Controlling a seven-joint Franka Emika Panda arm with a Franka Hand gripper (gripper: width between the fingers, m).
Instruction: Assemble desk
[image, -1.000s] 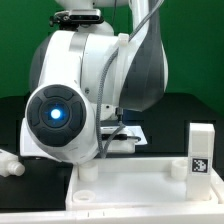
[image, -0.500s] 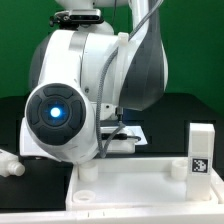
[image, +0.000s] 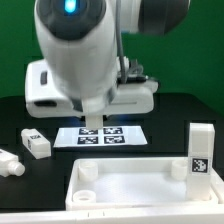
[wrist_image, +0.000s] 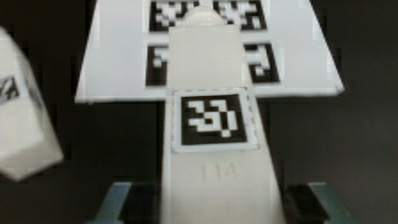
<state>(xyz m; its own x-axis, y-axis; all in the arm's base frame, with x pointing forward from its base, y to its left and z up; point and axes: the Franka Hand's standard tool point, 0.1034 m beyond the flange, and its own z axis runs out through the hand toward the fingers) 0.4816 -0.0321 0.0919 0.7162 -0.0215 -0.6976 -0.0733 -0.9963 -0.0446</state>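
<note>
1. Wrist view: the pincer (wrist_image: 214, 198) is clamped on a smooth white plastic block leg (wrist_image: 214, 160), one dark finger (wrist_image: 121, 197) at each long side. The leg's square black-and-white tag faces the camera.
2. Beneath it lies the thin, flat marker board (wrist_image: 111, 60) on the black worktop (wrist_image: 365, 60).
3. Exterior view: the rimmed rectangular tabletop panel (image: 140, 192), with round corner sockets, lies nearest the camera. An upright leg (image: 200, 150) stands at its near corner on the exterior view's right, and a loose leg (image: 35, 143) lies flat toward the exterior view's left.

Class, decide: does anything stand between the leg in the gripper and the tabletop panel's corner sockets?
Nothing visible does. The gripper holds the leg above the marker board; only black table lies between it and the tabletop panel. A loose leg lies to the exterior view's left, off that path.
</note>
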